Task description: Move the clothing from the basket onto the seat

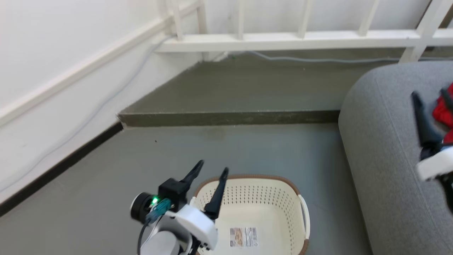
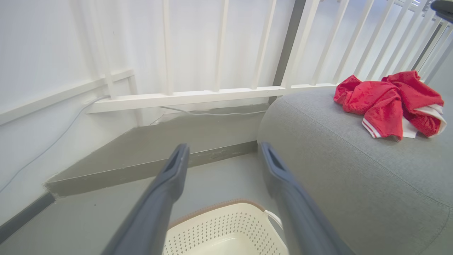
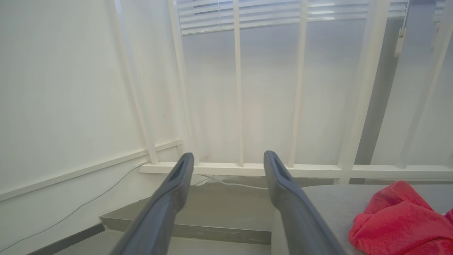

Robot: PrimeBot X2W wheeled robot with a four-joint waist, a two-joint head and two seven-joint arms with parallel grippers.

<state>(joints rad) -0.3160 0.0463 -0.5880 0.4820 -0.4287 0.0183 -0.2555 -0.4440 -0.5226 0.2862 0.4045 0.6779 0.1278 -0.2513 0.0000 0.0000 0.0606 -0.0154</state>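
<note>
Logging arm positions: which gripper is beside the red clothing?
The right gripper, open above the grey fabric sofa next to the red garments; the left gripper hangs over the cream perforated basket.

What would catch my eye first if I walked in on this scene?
The bright red clothing, crumpled in a heap on the grey sofa, stands out against the pale walls and floor. Next comes the cream perforated laundry basket on the floor beside the sofa, its visible inside bare but for a paper label. The robot's left claw hovers open at the basket's left edge.
</note>
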